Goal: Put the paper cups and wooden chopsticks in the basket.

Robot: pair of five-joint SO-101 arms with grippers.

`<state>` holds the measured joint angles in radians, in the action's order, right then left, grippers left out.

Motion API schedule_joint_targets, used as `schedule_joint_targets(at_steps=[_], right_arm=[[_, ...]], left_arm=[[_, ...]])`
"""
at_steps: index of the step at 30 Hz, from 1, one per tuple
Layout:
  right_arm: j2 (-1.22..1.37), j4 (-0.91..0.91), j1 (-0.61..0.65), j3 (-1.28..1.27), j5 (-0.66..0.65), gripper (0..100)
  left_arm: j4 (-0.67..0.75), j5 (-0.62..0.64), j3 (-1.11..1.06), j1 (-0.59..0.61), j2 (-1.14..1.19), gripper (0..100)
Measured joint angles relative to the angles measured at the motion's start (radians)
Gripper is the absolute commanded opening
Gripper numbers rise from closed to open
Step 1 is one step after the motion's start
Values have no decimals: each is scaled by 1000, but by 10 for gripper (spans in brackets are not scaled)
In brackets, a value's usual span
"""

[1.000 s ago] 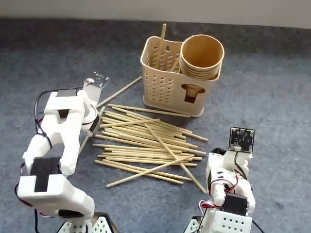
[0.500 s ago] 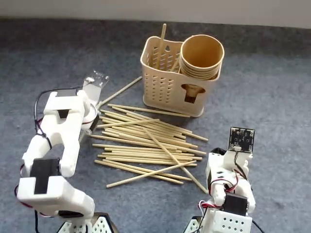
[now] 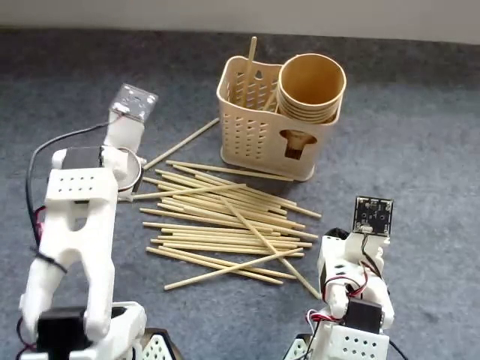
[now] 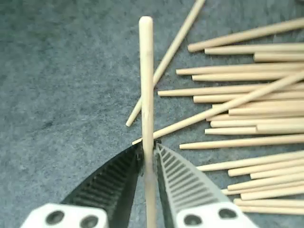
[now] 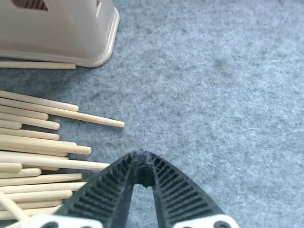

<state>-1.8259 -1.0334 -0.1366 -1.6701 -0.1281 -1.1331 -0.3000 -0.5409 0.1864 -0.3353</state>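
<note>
My left gripper [image 4: 148,147] is shut on one wooden chopstick [image 4: 146,85], which sticks straight out from the jaws above the grey carpet. Beside it lies the loose pile of chopsticks [image 4: 242,104]. In the high view the left arm [image 3: 79,217] stands at the left of that chopstick pile [image 3: 225,221]. The cream basket [image 3: 255,127] holds a stack of paper cups [image 3: 311,86] and an upright chopstick [image 3: 250,64]. My right gripper [image 5: 142,156] is shut on nothing, low over the carpet near the pile's right end.
The right arm [image 3: 352,277] sits at the front right. One stray chopstick [image 3: 184,142] lies left of the basket. In the right wrist view the basket's base [image 5: 57,33] is close ahead. Bare carpet lies to the right of the basket.
The left arm has risen and its wrist has swung up and to the left, taking a chopstick off the left edge of the pile. The right arm has not moved.
</note>
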Motion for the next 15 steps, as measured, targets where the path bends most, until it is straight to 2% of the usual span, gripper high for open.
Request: schedule_joint_targets(at_steps=[5,10,15], right_arm=[[0,0,0,0,0,5],[0,0,0,0,0,5],[0,0,0,0,0,5]], left_arm=[[0,288,0,0,-147,5],[0,333,0,-6,-247,5],[54,333,-3,-101,-341,5]])
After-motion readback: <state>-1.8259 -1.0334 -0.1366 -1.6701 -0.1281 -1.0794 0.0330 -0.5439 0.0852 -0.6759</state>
